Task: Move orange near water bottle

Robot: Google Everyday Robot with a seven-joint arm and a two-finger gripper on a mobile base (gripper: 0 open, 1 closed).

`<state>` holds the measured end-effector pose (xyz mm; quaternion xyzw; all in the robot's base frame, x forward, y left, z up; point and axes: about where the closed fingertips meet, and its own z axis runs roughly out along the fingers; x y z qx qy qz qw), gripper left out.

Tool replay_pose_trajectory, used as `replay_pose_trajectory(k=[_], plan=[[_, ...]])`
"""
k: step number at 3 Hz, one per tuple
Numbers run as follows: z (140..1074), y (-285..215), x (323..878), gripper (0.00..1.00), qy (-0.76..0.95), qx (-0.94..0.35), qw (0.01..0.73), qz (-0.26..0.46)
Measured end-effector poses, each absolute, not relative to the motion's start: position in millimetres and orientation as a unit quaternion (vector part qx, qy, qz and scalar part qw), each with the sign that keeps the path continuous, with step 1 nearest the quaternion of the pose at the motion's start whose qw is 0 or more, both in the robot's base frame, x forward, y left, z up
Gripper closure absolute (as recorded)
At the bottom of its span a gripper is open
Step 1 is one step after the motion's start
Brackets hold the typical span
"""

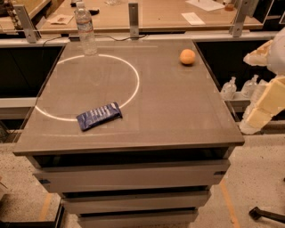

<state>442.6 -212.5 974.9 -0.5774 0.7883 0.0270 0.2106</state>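
The orange (187, 56) lies on the grey table top (178, 116) near the far right corner. The water bottle (85, 29), clear with a white cap and a pale label, stands upright at the far left edge. The two are far apart, about a table's width. My gripper (263, 106), a cream-coloured shape, hangs at the right edge of the view, off the table's right side its upper finger level with the orange in the picture and its lower finger below it. It holds nothing that I can see.
A blue snack packet (99, 116) lies front left, on a white ring (134, 80) marked on the table. Small squat clear bottles (229, 87) stand on a lower shelf to the right. A wooden bench (164, 13) with metal posts (132, 18) runs behind.
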Motion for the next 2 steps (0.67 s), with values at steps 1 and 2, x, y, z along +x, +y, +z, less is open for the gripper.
replay_pose_trajectory(k=[1, 2], plan=[[966.8, -217.0, 450.9, 0.0, 0.787, -0.549, 0.266, 0.095], [958.9, -210.1, 452.5, 0.0, 0.771, -0.521, 0.334, 0.152]])
